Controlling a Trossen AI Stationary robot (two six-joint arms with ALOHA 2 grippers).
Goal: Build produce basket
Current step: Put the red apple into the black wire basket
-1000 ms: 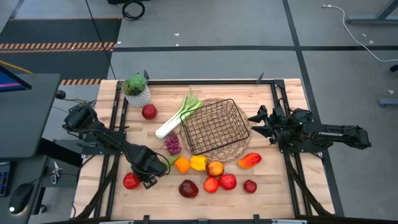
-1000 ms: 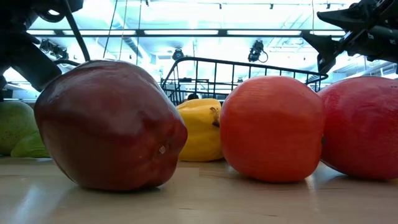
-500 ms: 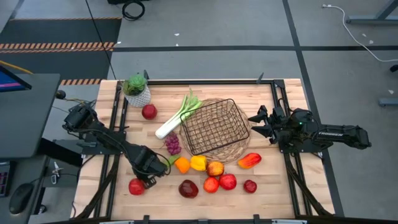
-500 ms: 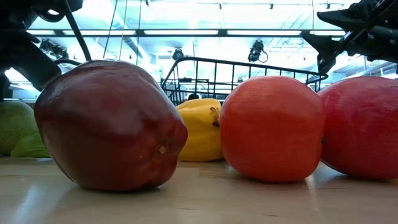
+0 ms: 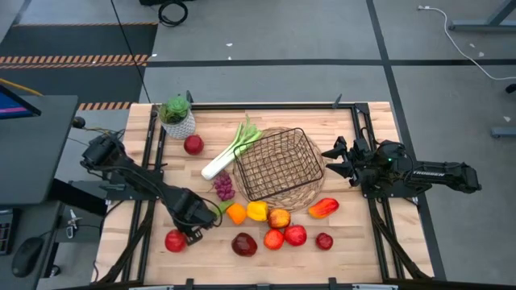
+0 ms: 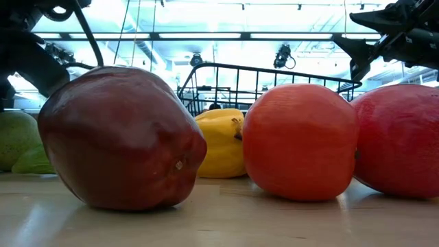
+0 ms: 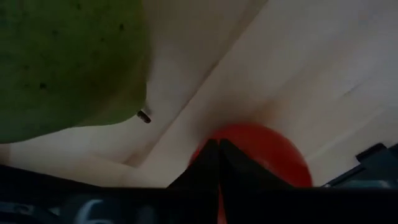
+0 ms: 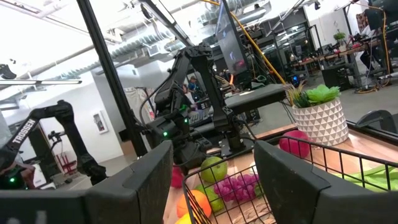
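Produce (image 5: 274, 228) lies loose on the table (image 5: 363, 250) beside the basket (image 5: 276, 167), which holds nothing yet. Left gripper (image 5: 188, 234), fingers pressed together and empty, hangs near a red apple (image 5: 175, 240) on the side away from the basket; a green pear (image 7: 68, 62) sits just beside it. Right gripper (image 5: 334, 159) waits at the basket's opposite rim, fingers parted, holding nothing. Judgement: the apple is firm, smooth and round, likely to roll; take it across its widest girth. The 1 leek (image 5: 230, 150) suits a mid-stalk grip.
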